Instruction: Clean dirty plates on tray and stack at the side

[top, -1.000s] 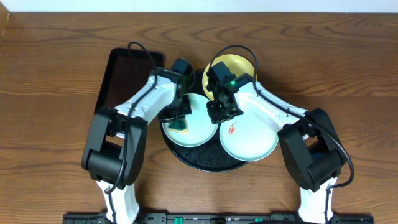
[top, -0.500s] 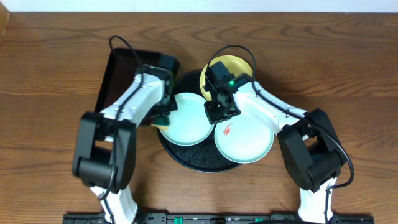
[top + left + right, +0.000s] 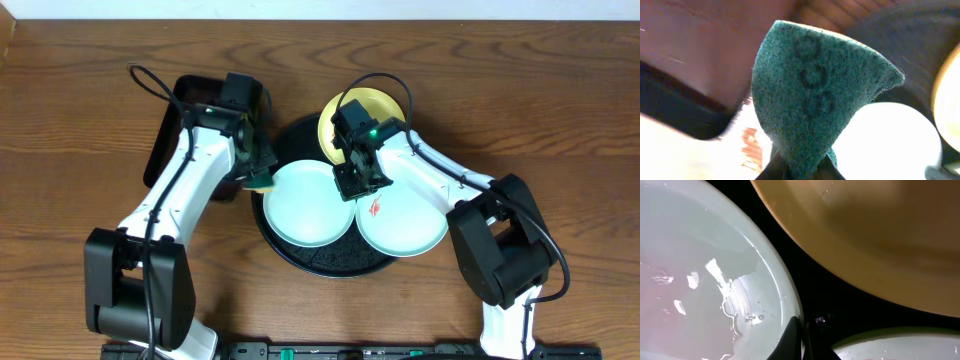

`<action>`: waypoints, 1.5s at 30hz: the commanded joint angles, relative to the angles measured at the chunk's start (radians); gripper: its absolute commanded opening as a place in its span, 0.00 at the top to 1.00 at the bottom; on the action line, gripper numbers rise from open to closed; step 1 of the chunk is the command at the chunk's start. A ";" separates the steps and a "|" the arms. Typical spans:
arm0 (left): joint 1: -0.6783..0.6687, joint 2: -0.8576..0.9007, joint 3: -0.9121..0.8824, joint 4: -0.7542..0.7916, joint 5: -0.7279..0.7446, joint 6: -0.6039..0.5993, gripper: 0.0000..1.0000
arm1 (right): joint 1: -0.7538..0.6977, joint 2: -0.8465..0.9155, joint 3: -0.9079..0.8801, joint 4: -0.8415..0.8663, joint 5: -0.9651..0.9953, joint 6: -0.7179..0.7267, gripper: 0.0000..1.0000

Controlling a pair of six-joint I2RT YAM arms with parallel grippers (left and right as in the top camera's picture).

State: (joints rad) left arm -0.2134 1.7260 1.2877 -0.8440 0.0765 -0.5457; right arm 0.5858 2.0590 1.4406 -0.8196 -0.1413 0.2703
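The round black tray (image 3: 330,258) holds three plates. The left mint plate (image 3: 305,205) looks clean and wet. The right mint plate (image 3: 405,225) has a red smear. The yellow plate (image 3: 368,108) sits at the back, partly under my right arm. My right gripper (image 3: 352,180) is shut on the left mint plate's rim, which shows in the right wrist view (image 3: 801,330). My left gripper (image 3: 260,178) is shut on a green sponge (image 3: 815,90) beside the tray's left edge, off the plate.
A rectangular black tray (image 3: 185,120) lies at the back left, under my left arm. Brown wooden table (image 3: 80,200) lies to the left, and more of it (image 3: 570,130) to the right.
My left gripper has lifted the sponge off the left mint plate and moved left to the tray's edge. The right gripper has stayed on the plate rim.
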 commanded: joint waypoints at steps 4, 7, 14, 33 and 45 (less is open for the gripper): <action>-0.043 0.002 -0.027 0.008 0.174 0.032 0.92 | -0.016 0.009 -0.023 -0.010 0.086 -0.001 0.99; -0.073 0.002 -0.027 0.008 0.174 0.059 0.93 | -0.015 0.008 -0.008 -0.016 0.085 0.000 0.99; -0.132 0.003 -0.055 0.032 0.111 0.046 0.93 | -0.014 0.008 0.092 -0.121 0.174 -0.001 0.99; -0.181 0.021 -0.252 0.323 0.234 -0.079 0.92 | 0.028 0.008 0.125 -0.143 0.165 0.060 0.99; -0.218 0.021 -0.252 0.278 0.228 -0.084 0.92 | 0.036 0.008 0.048 -0.085 0.032 0.097 0.99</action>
State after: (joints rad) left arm -0.4301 1.7393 1.0420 -0.5507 0.2905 -0.6174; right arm 0.6056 2.0609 1.4933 -0.9154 -0.0547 0.3408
